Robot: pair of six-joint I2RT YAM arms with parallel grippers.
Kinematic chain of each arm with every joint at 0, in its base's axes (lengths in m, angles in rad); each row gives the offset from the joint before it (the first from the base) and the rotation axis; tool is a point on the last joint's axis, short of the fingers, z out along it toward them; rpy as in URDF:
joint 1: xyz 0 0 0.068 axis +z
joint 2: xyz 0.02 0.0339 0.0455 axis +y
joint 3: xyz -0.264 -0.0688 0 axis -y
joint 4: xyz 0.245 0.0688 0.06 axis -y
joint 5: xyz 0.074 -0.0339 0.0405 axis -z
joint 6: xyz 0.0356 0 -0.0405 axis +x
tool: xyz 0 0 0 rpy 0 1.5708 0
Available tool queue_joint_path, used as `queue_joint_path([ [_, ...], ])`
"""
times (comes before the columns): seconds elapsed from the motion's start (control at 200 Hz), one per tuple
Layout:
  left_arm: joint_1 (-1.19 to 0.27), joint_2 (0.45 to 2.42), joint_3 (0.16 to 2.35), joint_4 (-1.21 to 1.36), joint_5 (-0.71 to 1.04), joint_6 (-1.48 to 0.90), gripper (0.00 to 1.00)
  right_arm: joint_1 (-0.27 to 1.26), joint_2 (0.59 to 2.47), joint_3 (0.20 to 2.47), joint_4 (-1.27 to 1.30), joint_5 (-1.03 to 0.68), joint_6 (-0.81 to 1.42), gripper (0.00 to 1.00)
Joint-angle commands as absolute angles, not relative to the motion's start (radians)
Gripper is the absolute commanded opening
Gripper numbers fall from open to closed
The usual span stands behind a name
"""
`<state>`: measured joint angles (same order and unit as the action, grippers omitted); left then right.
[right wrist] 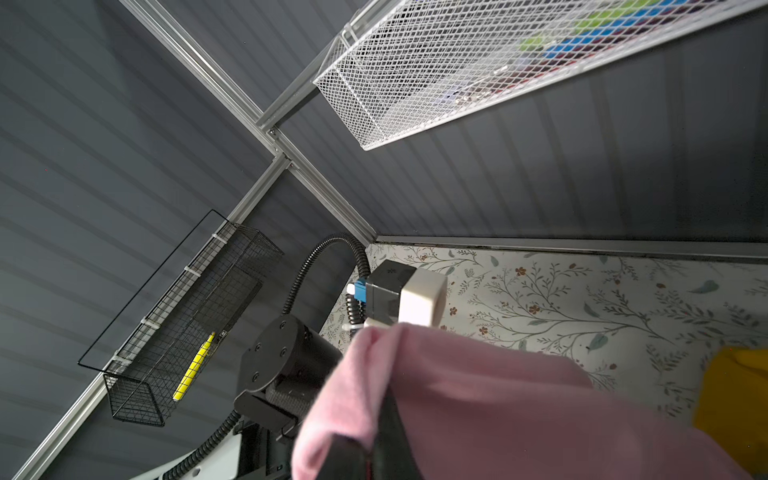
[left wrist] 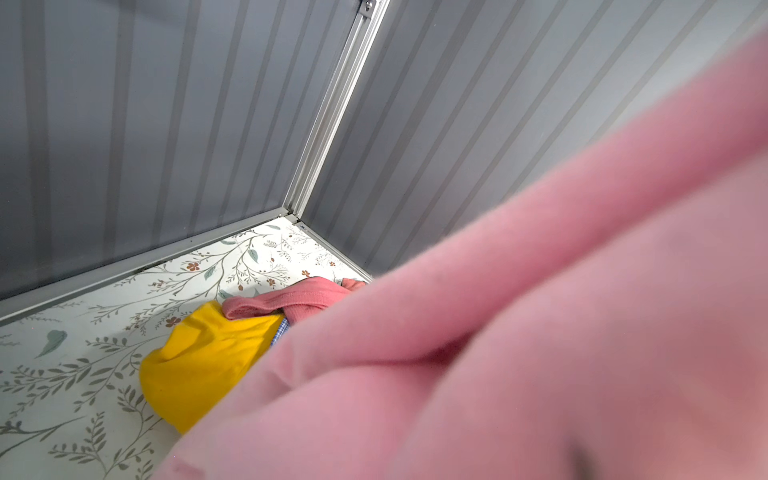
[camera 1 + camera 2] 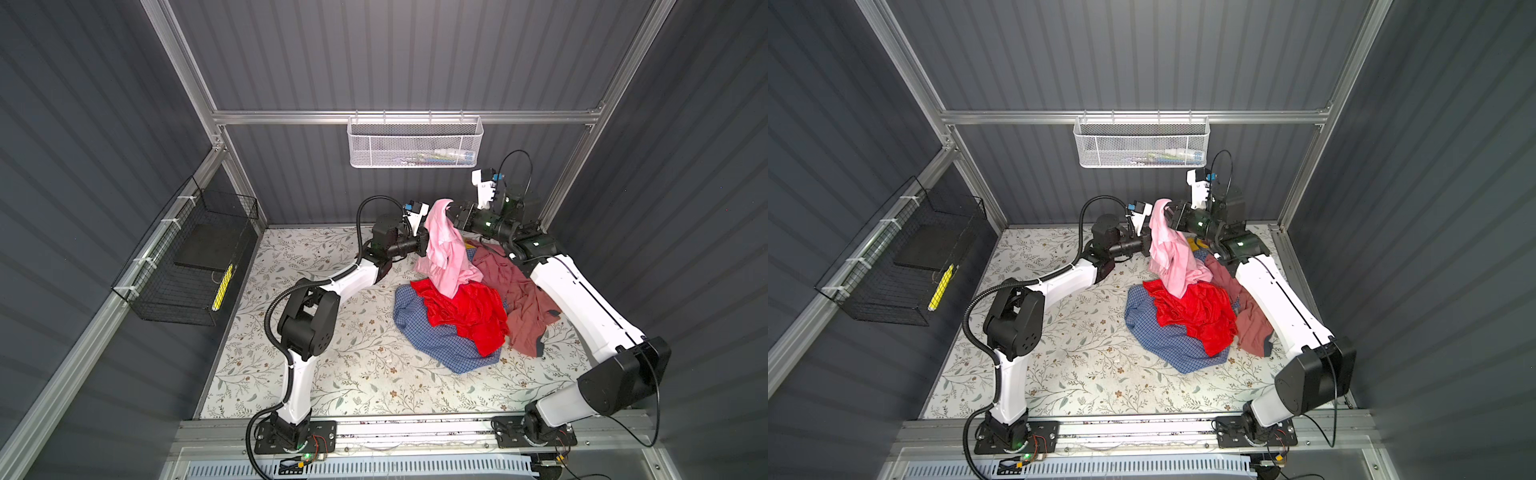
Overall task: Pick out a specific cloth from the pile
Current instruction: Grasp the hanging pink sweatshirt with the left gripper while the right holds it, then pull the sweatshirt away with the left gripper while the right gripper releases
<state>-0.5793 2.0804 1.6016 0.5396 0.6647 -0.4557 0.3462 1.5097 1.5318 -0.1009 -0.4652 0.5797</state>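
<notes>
Both arms are reaching toward the back of the floral table. The left arm is rising from its front base, bending at the elbow and stretching its forearm back and rightward. That is leaving the left gripper pointing level into the side of the cloth. Its jaws are closed and its tips are lying buried in the pink folds, seemingly pinching them, while pink fabric is filling most of the left wrist view. The right arm is running up the right side over the pile, with its wrist turning left and upward. The right gripper is clamping tight on the cloth's top end, and the fabric is draping over its dark fingers. The cloth is hanging between the two grippers, its lower end trailing onto the red garment. I am counting one pink cloth and four pieces in the pile: the red one, a blue checked garment, a rose-brown garment and a mustard yellow garment. Two baskets are hanging on the walls, a white mesh basket and a black wire basket holding one yellow marker. Any print on the things in the white one is too small for me to read.
</notes>
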Motion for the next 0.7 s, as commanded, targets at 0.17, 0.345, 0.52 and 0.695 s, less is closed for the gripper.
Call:
queue_joint_path([
  [0.17,-0.569,2.003,1.603,0.545,0.654,-0.418,0.00,0.325,1.465,1.489,-0.096,-0.447,0.581,0.00],
  [0.345,-0.551,1.963,1.551,0.556,0.600,-0.425,0.00,0.308,1.448,1.465,-0.134,-0.391,0.584,0.02],
  [0.52,-0.512,1.933,1.520,0.602,0.573,-0.475,0.00,0.303,1.449,1.453,-0.157,-0.374,0.574,0.12],
  [0.695,-0.493,1.913,1.542,0.598,0.549,-0.502,0.00,0.305,1.471,1.461,-0.160,-0.392,0.577,0.45],
])
